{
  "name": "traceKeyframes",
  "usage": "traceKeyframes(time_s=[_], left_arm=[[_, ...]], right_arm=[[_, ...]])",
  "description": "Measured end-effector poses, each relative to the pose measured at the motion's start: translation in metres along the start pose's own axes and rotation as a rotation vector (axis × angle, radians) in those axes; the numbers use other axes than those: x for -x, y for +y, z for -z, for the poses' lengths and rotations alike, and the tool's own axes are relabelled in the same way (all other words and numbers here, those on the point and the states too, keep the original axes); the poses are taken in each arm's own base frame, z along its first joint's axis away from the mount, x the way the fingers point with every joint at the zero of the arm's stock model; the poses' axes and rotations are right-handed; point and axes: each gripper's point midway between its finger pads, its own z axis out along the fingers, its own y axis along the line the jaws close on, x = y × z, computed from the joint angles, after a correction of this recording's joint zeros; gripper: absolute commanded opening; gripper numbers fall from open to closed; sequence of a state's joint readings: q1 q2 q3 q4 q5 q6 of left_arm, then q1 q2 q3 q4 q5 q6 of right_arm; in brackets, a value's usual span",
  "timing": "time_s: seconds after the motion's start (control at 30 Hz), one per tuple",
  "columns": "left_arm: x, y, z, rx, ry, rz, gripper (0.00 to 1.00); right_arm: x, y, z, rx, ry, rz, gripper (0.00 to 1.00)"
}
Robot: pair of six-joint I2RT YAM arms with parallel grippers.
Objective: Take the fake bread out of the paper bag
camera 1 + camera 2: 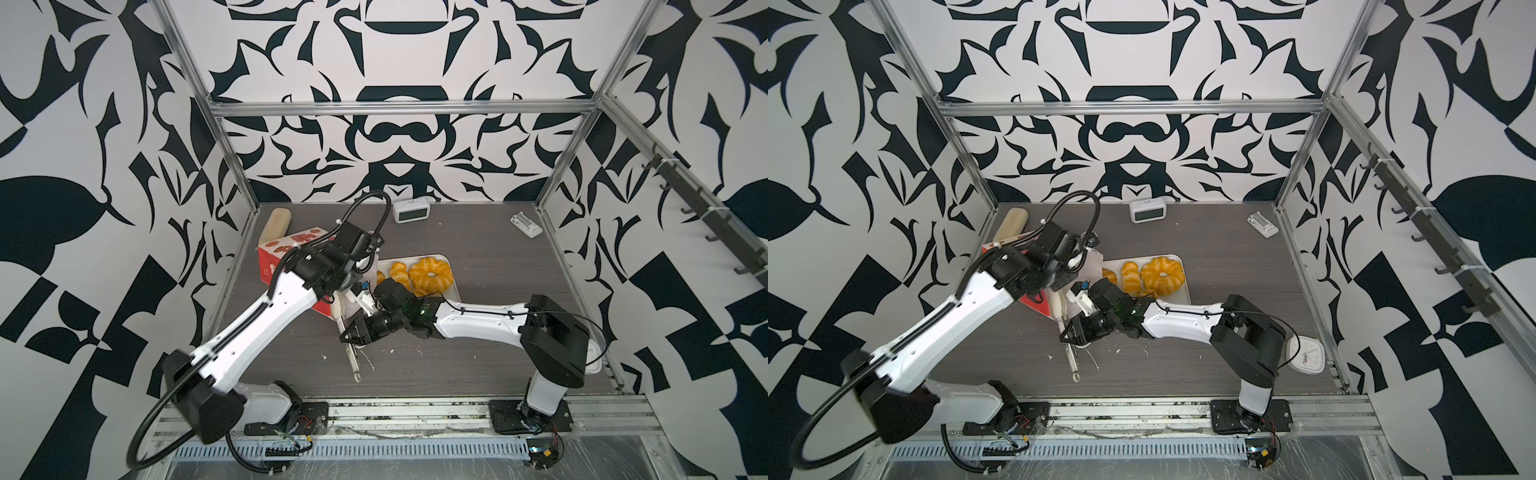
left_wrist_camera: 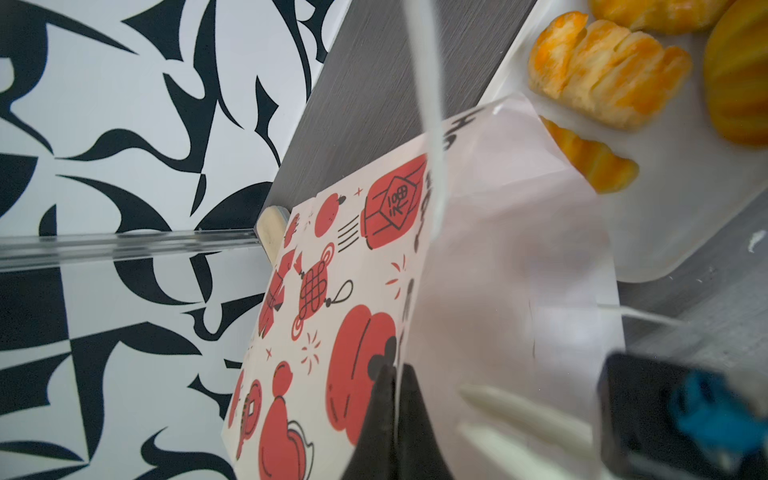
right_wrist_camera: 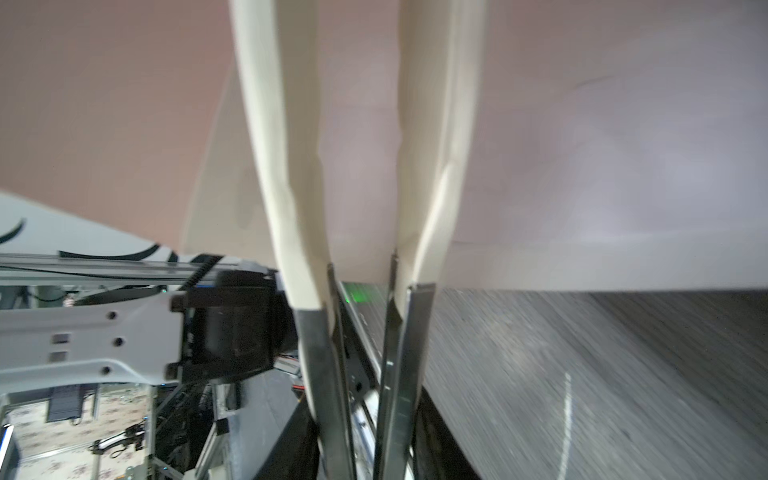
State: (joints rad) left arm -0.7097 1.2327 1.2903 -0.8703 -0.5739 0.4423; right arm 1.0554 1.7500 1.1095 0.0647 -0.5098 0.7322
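the paper bag lies on its side, my left gripper clamped on its rim. some fake bread sits on the tray. my right gripper squeezes tongs reaching inside; next i must pinch a piece i can't see.

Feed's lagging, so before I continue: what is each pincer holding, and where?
The left pincer pinches the bag by its wall at the mouth. The right pincer grips the tongs by their metal arms, below the cream tips.
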Motion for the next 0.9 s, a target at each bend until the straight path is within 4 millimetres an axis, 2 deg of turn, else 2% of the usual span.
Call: traceKeyframes(time_s=[0.13, 0.23, 0.33, 0.47, 0.73, 0.9], left_arm=[[-0.023, -0.001, 0.023, 0.038, -0.124, 0.067, 0.00], [-0.039, -0.004, 0.032, 0.058, -0.178, 0.097, 0.00], [-0.053, -0.011, 0.032, 0.064, -0.197, 0.109, 0.00], [-0.071, -0.024, 0.027, 0.063, -0.218, 0.122, 0.00], [-0.083, -0.040, 0.023, 0.064, -0.306, 0.138, 0.00], [-0.081, -0.044, 0.022, 0.052, -0.322, 0.139, 0.00]], right_arm=[[-0.004, -0.008, 0.017, -0.096, -0.001, 0.029, 0.35], [-0.005, -0.006, 0.029, -0.150, -0.007, 0.064, 0.35], [-0.006, -0.008, 0.035, -0.189, -0.010, 0.088, 0.35], [-0.017, -0.015, 0.034, -0.243, 0.017, 0.098, 0.35], [-0.046, -0.018, 0.029, -0.315, 0.094, 0.140, 0.35], [-0.049, -0.027, 0.033, -0.376, 0.122, 0.148, 0.35]])
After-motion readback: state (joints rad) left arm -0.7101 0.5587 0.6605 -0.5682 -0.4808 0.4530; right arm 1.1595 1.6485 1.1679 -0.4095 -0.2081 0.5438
